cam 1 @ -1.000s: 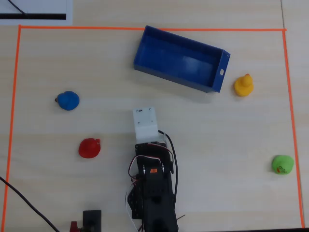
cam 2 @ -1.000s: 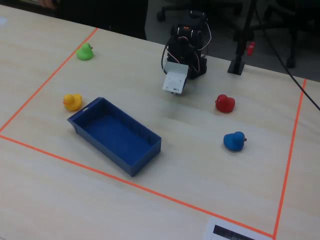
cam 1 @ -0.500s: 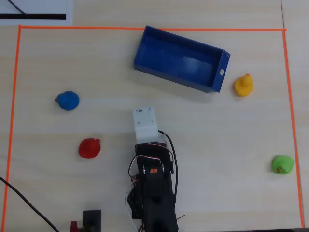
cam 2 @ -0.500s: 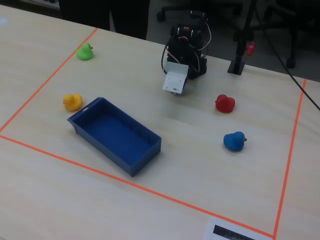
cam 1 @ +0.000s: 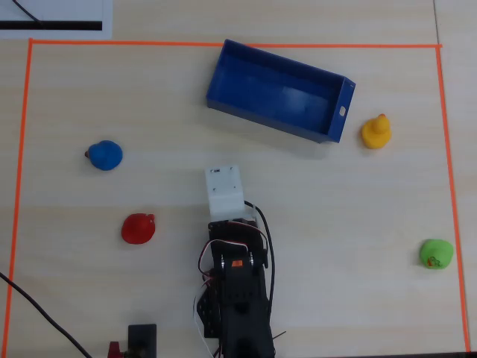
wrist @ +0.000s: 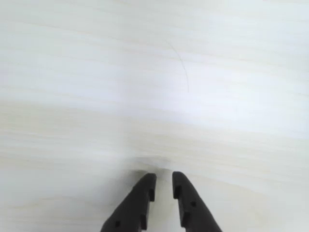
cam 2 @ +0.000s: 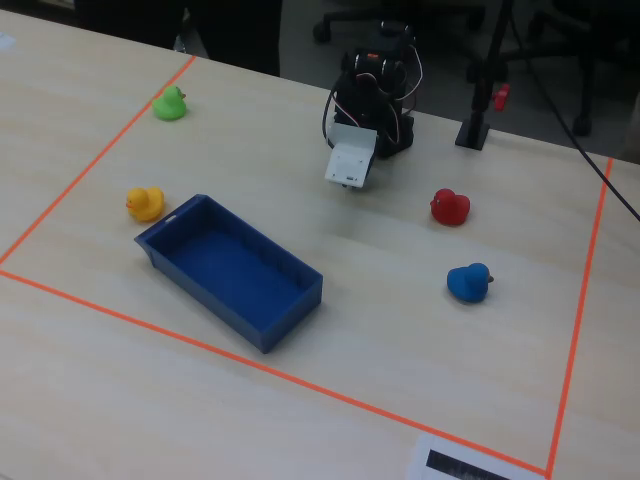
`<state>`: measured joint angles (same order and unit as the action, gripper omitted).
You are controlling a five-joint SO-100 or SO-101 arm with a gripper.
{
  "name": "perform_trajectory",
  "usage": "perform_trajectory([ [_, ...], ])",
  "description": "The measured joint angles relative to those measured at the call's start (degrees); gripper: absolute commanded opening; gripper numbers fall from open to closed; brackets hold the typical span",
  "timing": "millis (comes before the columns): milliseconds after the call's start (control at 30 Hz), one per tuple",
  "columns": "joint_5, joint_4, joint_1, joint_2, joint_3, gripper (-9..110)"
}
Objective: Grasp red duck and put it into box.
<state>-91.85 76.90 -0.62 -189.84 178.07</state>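
Bare table (wrist: pixel 154 72) under tool (wrist: pixel 164 186) in wrist view; red duck (cam 1: pixel 139 228) overhead.

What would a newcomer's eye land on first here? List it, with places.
The dark blue box at the top of the overhead view, empty inside the orange tape border. Next, four bright ducks scattered around the black arm: red duck and blue duck at left, yellow duck and green duck at right.
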Motion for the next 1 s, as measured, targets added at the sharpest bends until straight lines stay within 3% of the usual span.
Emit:
perform_trajectory([
  [833, 0.0, 0.0, 0.2, 0.0, 0.0, 0],
  [1000, -0.1, -7.3, -3.9, 6.2, -0.4, 2],
])
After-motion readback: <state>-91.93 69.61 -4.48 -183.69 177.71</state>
